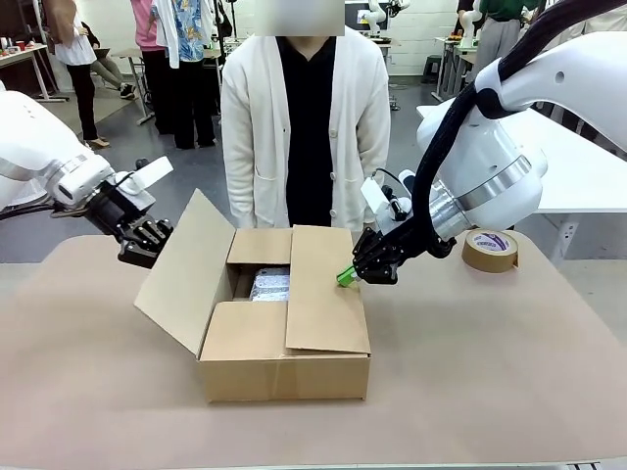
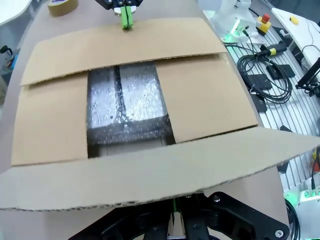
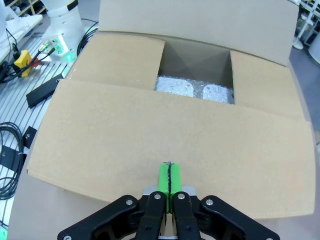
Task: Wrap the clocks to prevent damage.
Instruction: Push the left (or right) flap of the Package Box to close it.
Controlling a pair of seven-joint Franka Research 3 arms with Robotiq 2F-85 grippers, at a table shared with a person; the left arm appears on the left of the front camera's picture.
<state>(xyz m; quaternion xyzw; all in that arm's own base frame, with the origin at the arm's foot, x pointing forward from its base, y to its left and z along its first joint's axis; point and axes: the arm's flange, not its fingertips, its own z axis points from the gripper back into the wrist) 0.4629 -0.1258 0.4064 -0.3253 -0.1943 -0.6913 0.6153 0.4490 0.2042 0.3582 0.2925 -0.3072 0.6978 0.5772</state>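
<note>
Print on the tape roll (image 1: pixel 490 243), centre right, cannot be read. The left gripper (image 1: pixel 142 251) and right gripper (image 1: pixel 345 278) are seen pressed together, empty; the clocks (image 1: pixel 270 285) lie wrapped in the box (image 1: pixel 284 364).

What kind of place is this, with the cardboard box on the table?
Probably a robotics lab: two robot arms stand at the table, black cables and a red stop button lie on a metal bench beside it, and more work tables with people stand behind.
</note>
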